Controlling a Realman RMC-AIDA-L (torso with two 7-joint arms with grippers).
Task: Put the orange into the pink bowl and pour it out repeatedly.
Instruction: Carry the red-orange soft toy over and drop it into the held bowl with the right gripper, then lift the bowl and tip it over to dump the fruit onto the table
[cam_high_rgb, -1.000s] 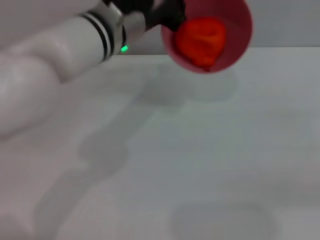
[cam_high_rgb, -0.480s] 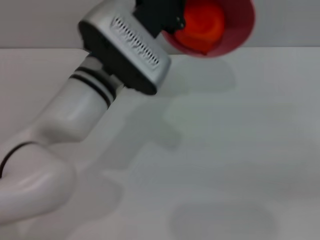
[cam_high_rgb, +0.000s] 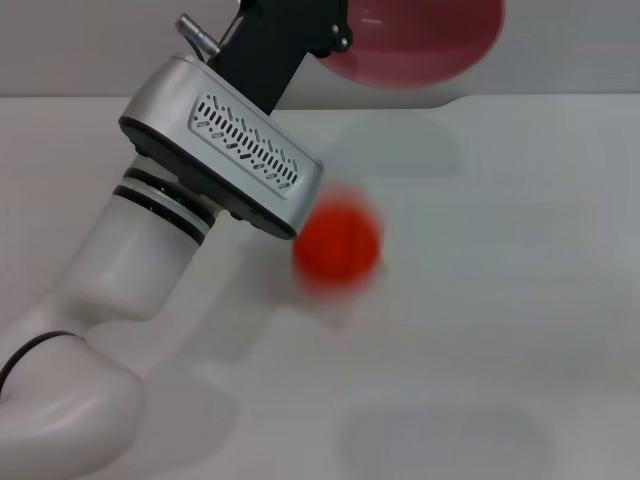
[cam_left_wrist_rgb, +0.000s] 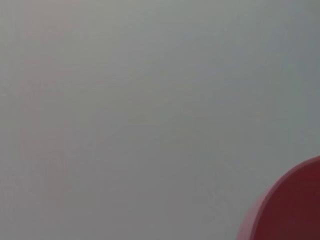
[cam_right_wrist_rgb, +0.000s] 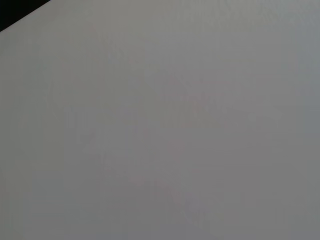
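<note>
In the head view my left gripper holds the pink bowl by its rim, raised high at the top and tipped over so its outside faces me. The orange is out of the bowl, blurred, in the air or just at the white table below the bowl, beside my left wrist housing. An edge of the pink bowl shows in the left wrist view. My right gripper is out of view; its wrist view shows only bare table.
The white table spreads under everything, with a grey wall behind it. My left arm reaches across the left half of the head view.
The left gripper has rolled the bowl over further. The orange, which was inside the bowl, has dropped out and now shows blurred below it.
</note>
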